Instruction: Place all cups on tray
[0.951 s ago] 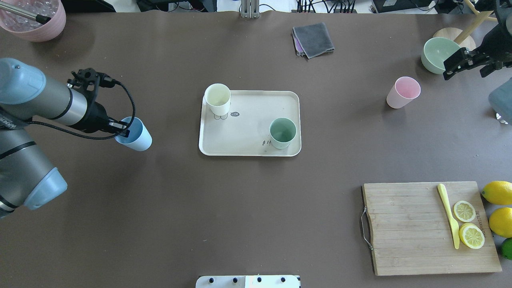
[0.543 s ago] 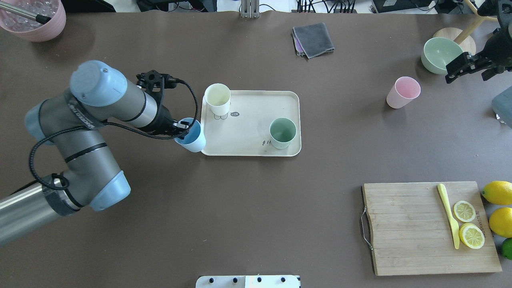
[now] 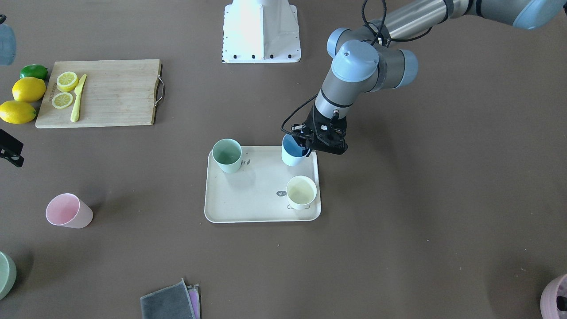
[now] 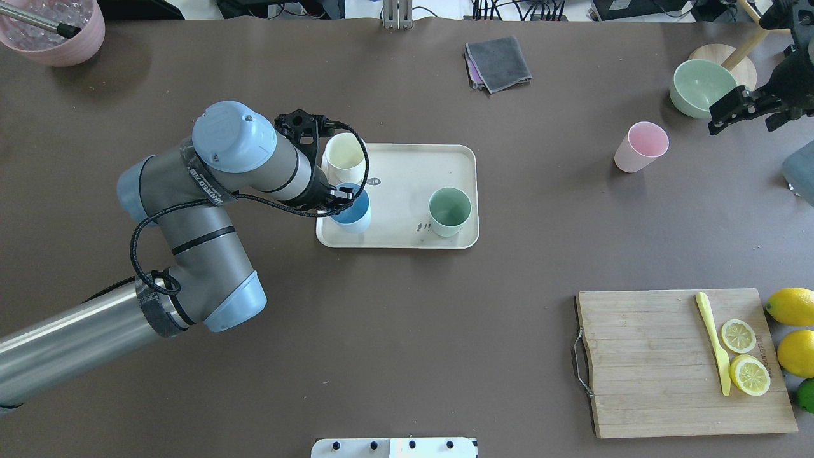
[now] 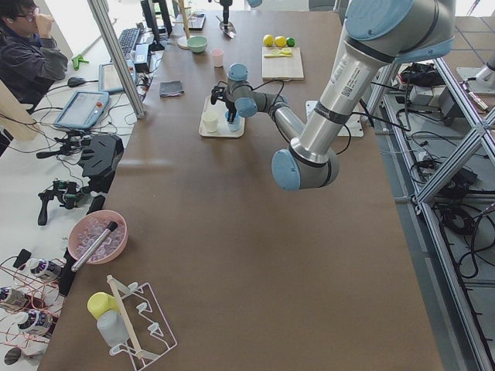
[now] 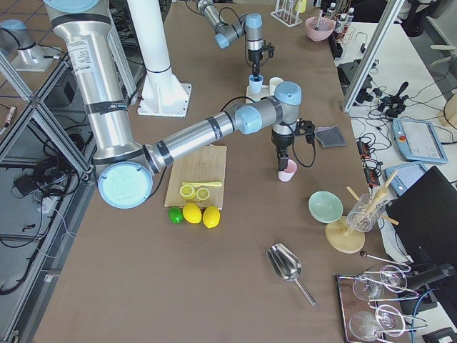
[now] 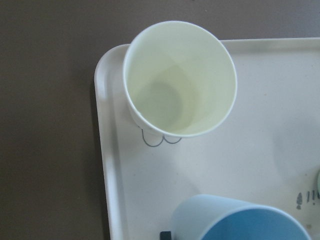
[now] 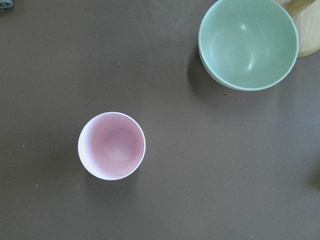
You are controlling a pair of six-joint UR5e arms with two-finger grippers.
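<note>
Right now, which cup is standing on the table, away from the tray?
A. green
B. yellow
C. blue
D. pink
D: the pink cup stands alone on the brown table, far from the tray; the left pincer holds the blue cup at the tray.

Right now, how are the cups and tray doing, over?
Left gripper shut on blue cup over tray. Cream cup and green cup on tray. Pink cup off tray, right gripper nearby, holding nothing. Nothing blocks its way to tray.
</note>
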